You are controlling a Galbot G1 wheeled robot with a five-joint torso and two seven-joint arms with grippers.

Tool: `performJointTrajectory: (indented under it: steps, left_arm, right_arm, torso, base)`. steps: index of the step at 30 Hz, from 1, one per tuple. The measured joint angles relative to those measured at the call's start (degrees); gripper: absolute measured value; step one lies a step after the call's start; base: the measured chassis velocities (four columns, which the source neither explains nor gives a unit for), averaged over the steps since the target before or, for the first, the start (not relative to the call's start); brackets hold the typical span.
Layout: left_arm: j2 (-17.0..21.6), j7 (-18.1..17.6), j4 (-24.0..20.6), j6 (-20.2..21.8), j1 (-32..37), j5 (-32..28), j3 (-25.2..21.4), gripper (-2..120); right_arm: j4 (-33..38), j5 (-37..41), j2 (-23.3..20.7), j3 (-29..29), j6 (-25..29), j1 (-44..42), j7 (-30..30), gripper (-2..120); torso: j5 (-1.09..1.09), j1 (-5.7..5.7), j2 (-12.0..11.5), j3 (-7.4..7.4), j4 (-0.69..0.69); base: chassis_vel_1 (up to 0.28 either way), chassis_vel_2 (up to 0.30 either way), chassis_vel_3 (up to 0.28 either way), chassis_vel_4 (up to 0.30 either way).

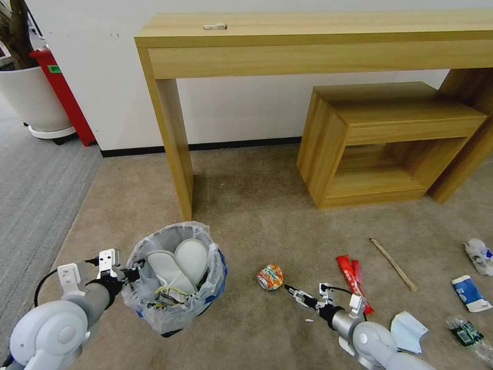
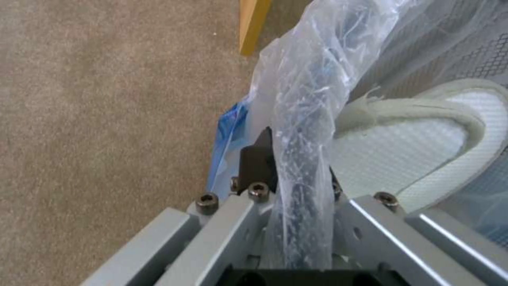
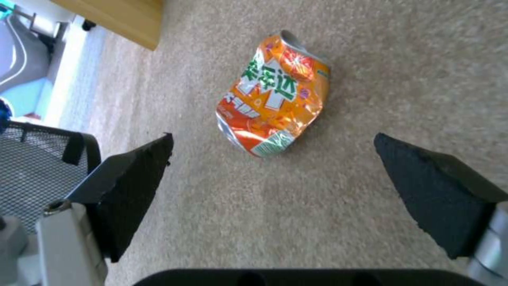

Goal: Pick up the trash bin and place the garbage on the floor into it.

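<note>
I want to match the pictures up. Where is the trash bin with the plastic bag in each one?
Head view: the trash bin stands lower left on the carpet.
Left wrist view: its bagged rim is clamped in the left gripper, slipper alongside.
Right wrist view: its black mesh wall shows beside the open right gripper.
Shared landmark: the wooden table leg behind the bin.

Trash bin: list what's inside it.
The trash bin, held at its rim by the left gripper, holds two white slippers above some yellowish litter. Anything beneath is covered.
</note>
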Motion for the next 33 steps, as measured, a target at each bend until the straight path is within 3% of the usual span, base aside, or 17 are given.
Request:
performJointTrajectory:
  steps: [33]
  left_arm:
    - [-0.4, 0.2, -1.2, -0.3, 0.9, 0.2, -0.4, 1]
  right_arm:
    - [-7.3, -1.3, 6.5, -1.3, 1.3, 3.1, -2.6, 92]
  torso:
    - [-0.01, 0.0, 0.0, 0.0, -0.01]
  base:
    - [0.0, 0.0, 0.0, 0.0]
